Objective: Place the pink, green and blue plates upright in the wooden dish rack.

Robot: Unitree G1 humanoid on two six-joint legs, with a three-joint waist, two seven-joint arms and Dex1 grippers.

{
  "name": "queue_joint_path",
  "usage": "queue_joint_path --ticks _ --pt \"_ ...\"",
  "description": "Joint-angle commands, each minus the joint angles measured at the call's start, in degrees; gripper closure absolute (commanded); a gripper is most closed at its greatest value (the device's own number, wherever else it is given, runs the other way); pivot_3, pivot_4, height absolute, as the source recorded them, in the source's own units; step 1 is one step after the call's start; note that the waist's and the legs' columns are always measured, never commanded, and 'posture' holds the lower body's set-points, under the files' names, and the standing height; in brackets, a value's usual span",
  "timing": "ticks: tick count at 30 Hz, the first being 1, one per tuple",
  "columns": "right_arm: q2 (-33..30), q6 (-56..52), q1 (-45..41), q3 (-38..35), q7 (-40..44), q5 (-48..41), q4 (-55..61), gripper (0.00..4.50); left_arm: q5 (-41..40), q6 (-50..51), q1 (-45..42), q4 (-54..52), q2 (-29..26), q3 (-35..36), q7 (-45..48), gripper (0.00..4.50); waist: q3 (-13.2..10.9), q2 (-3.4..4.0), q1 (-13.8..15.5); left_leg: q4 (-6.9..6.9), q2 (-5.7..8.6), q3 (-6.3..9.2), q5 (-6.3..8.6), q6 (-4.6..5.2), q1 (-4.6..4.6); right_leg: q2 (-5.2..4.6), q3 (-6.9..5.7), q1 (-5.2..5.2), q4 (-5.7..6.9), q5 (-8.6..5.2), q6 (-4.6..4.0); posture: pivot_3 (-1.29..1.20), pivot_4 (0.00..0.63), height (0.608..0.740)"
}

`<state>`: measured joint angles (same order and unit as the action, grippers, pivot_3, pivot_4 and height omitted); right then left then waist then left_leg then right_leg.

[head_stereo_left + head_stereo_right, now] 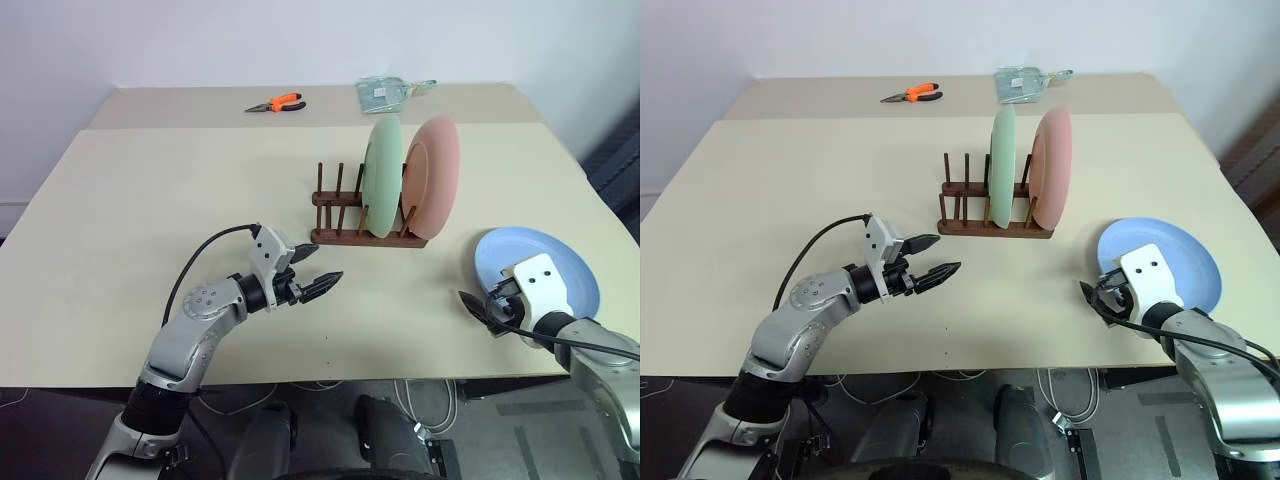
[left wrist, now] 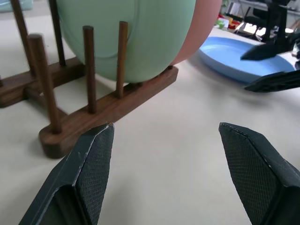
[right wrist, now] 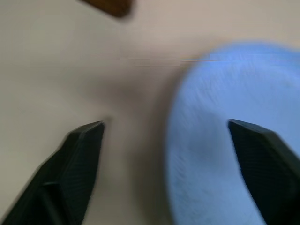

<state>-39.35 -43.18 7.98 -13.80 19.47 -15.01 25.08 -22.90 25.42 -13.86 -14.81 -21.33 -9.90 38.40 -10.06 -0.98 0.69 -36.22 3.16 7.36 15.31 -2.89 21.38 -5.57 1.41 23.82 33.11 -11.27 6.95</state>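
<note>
The wooden dish rack (image 1: 345,215) stands mid-table. The green plate (image 1: 382,176) stands upright between its pegs, and the pink plate (image 1: 436,176) stands upright just right of it at the rack's end. Flat on the table to the right lies the blue plate (image 1: 545,262). My left gripper (image 1: 322,284) hovers open and empty in front of the rack's left part, pointing toward it; the left wrist view shows its fingertips (image 2: 105,136) spread before the rack rail (image 2: 112,110). At the blue plate's left rim (image 3: 220,140), my right gripper (image 1: 478,308) is open, holding nothing.
Orange-handled pliers (image 1: 277,103) and a clear plastic packet (image 1: 385,92) lie at the table's far end. The beige table (image 1: 150,200) is bare to the left of the rack. Its front edge runs just below both grippers.
</note>
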Motion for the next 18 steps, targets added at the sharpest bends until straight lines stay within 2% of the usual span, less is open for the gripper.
queue_joint_path --ticks 1,5,8,13,16,18 --pt "0.32 0.20 -2.00 -0.90 -1.49 1.97 -0.58 2.35 0.25 -1.07 0.05 -1.94 -0.38 0.99 0.33 0.81 0.00 0.00 0.05 0.00 0.00 0.00 0.00 0.00 0.00 0.00 0.00 0.00 0.00 0.00 0.00 0.00 0.150 0.740" --pt "0.29 1.31 -4.82 -2.04 -1.80 2.62 -0.63 4.38 0.46 -1.20 0.25 -1.97 -0.64 1.19 0.10 0.81 0.00 0.00 0.01 0.00 0.00 0.01 0.00 0.00 -0.01 0.00 -0.01 -0.01 0.00 0.00 0.01 0.00 0.150 0.740" --pt "0.78 3.69 -9.56 -5.31 -1.74 1.11 1.18 4.45 0.58 -1.32 0.08 -1.81 -0.57 1.41 -0.17 0.81 -0.01 0.02 -0.16 -0.01 0.00 0.01 0.00 0.00 -0.01 0.00 0.00 -0.01 0.00 0.00 0.01 0.00 0.150 0.740" --pt "-1.33 5.89 -28.70 -11.43 -2.69 -3.32 2.54 4.45 1.40 -2.51 -0.92 0.17 -0.43 2.65 -0.65 0.81 -0.13 0.25 -0.51 0.01 0.00 -0.01 0.00 0.00 -0.02 0.02 0.00 0.01 0.04 0.01 0.02 0.00 0.150 0.740" --pt "2.12 1.57 -44.00 -12.06 -3.19 -14.37 4.42 4.45 2.57 -4.37 -1.72 2.36 -0.15 3.70 -1.49 0.81 -0.12 0.27 -0.51 0.05 -0.02 0.07 -0.01 0.01 -0.03 0.03 -0.05 0.03 0.06 0.02 0.02 0.00 0.150 0.740" --pt "6.54 -2.24 -51.49 -11.66 -3.85 -24.94 5.87 4.45 3.61 -6.25 -2.23 4.12 0.09 4.65 -2.44 0.81 -0.09 0.22 -0.47 0.08 -0.02 0.13 -0.01 0.01 -0.02 0.04 -0.08 0.05 0.08 0.15 -0.16 0.00 0.150 0.740"
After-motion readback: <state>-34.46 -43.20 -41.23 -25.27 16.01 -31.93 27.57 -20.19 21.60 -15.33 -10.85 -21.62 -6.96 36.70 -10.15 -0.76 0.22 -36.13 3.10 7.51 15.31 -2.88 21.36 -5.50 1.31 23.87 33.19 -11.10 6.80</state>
